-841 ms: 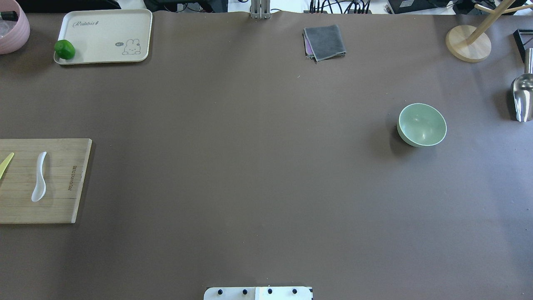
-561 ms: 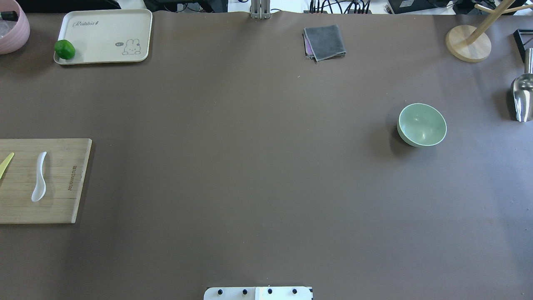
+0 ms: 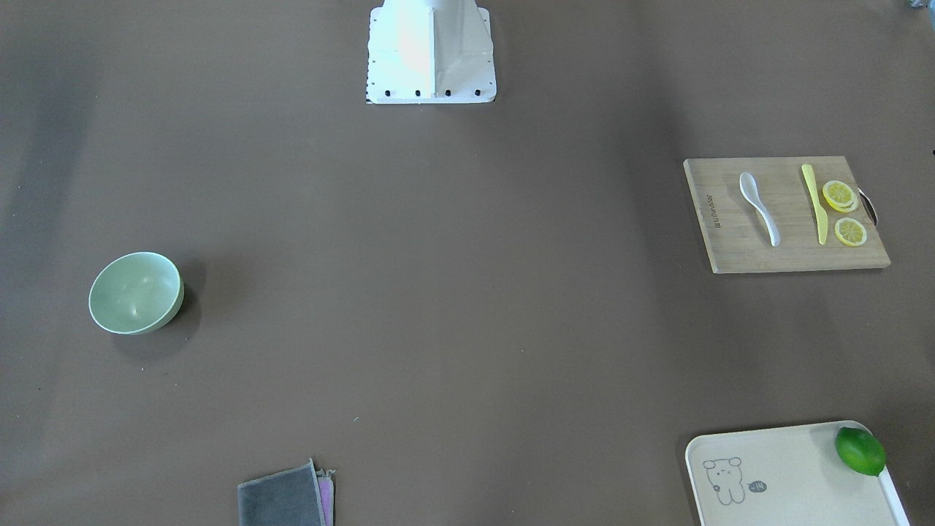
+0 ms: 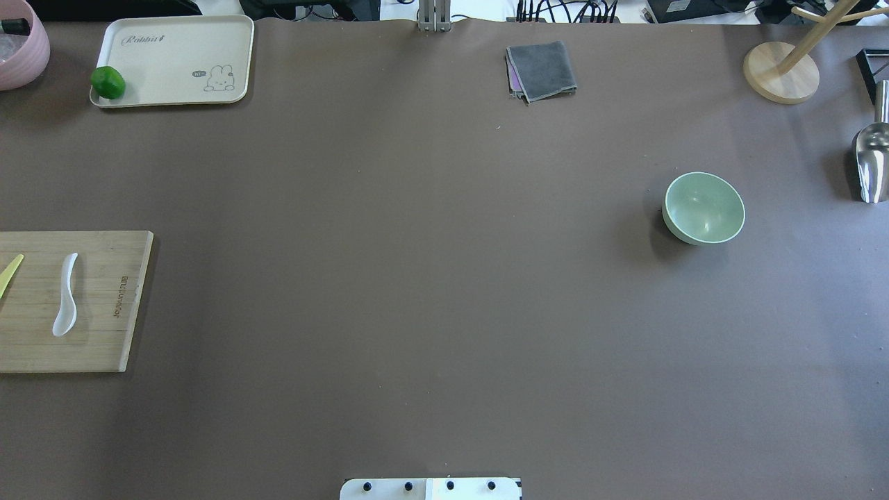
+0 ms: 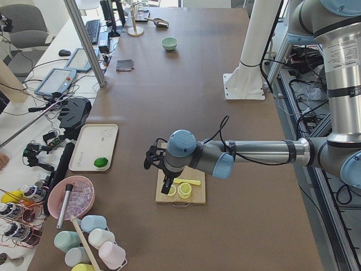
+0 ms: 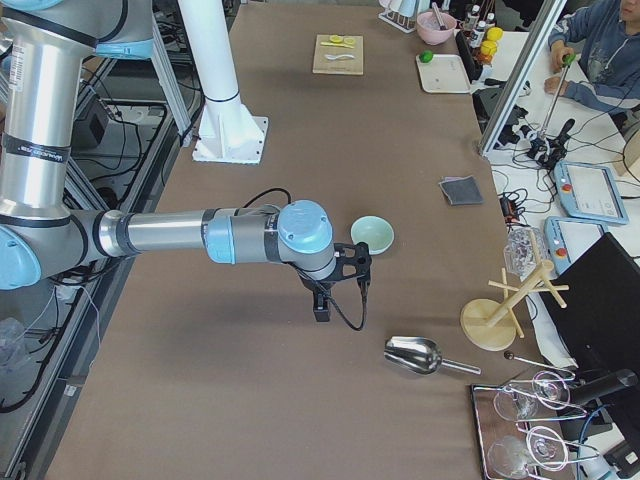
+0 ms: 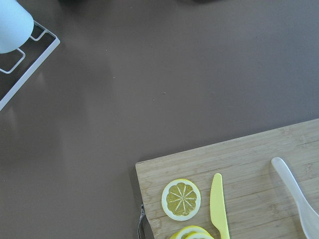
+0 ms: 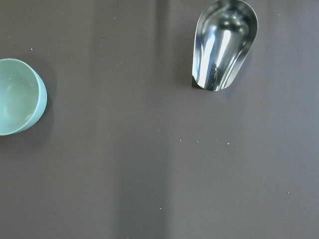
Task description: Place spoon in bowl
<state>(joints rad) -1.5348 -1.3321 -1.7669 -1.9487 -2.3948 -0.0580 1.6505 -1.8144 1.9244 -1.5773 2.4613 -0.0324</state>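
Observation:
The white spoon (image 4: 66, 295) lies on a wooden cutting board (image 4: 104, 305) at the table's left edge; it also shows in the front view (image 3: 760, 208) and the left wrist view (image 7: 296, 191). The mint-green bowl (image 4: 703, 207) stands empty on the right side, also in the front view (image 3: 135, 292) and the right wrist view (image 8: 17, 97). My left gripper (image 5: 167, 187) hangs over the board's outer end, above the lemon slices. My right gripper (image 6: 320, 310) hangs over the table beside the bowl (image 6: 371, 233). Both show only in side views, so I cannot tell whether they are open or shut.
A yellow knife (image 3: 813, 201) and lemon slices (image 3: 838, 194) share the board. A cream tray (image 4: 173, 42) with a lime (image 4: 107, 82) and a pink bowl (image 4: 21, 48) stand far left. A grey cloth (image 4: 542, 69), a wooden stand (image 4: 781, 71) and a metal scoop (image 4: 871, 163) are toward the right.

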